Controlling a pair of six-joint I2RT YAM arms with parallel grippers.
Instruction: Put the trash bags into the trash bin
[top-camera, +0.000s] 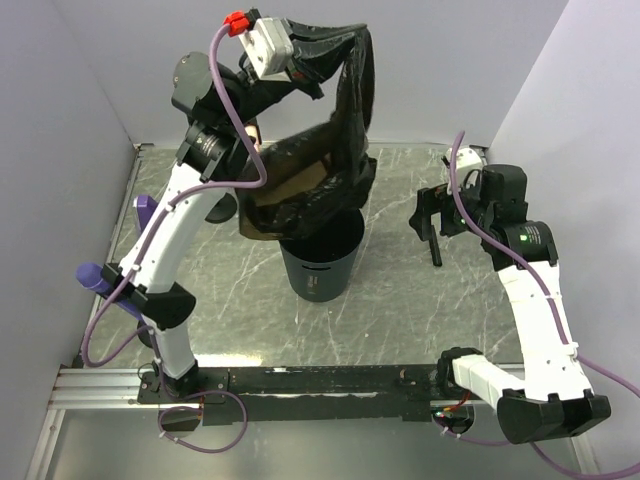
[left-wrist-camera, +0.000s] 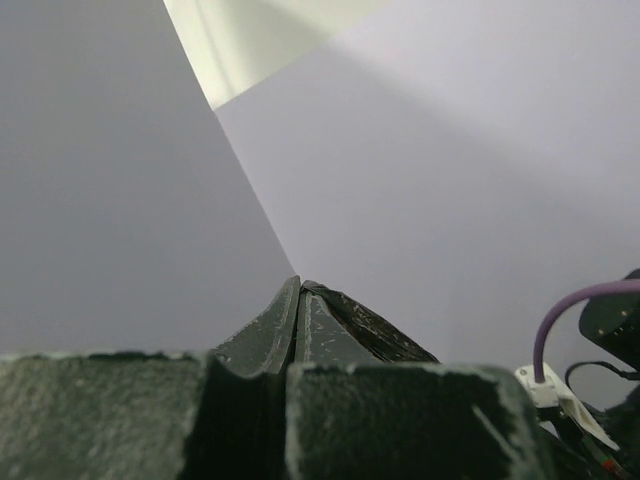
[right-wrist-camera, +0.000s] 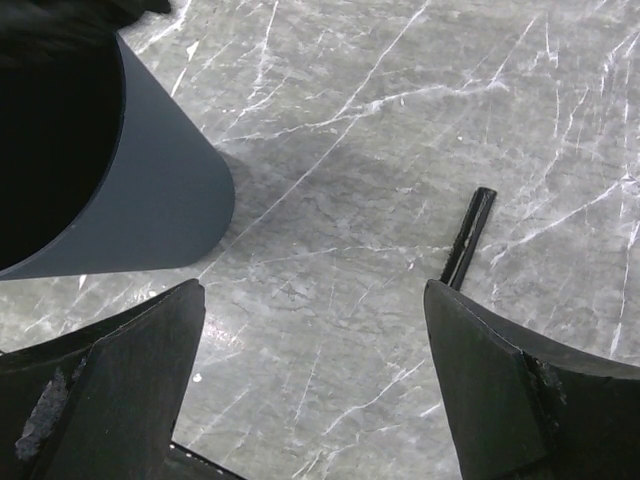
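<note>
From above, the left gripper is holding the black trash bag up high at the far side. That way the bag is hanging long and its low end is reaching the mouth of the trash bin. The bin is standing near the middle of the table. Part of the bag is bunching on the bin's far rim and spilling over the left side, where a brownish patch is showing; I cannot tell what that is. I think the high lift is meant to let the bag slide down into the opening, but the bunched part on the rim may be getting in the way. The right gripper is waiting to the right of the bin, touching nothing, with a thin black stick lying on the table just beside it. In the left wrist view, the two fingers are squeezing together on a fold of the bag, and the bare wall and part of the other arm are showing behind. In the right wrist view, the fingers are spreading wide apart with nothing between them. The bin's grey side is sitting at the left. The stick is lying to the right, well apart from the bin and not blocking it.
</note>
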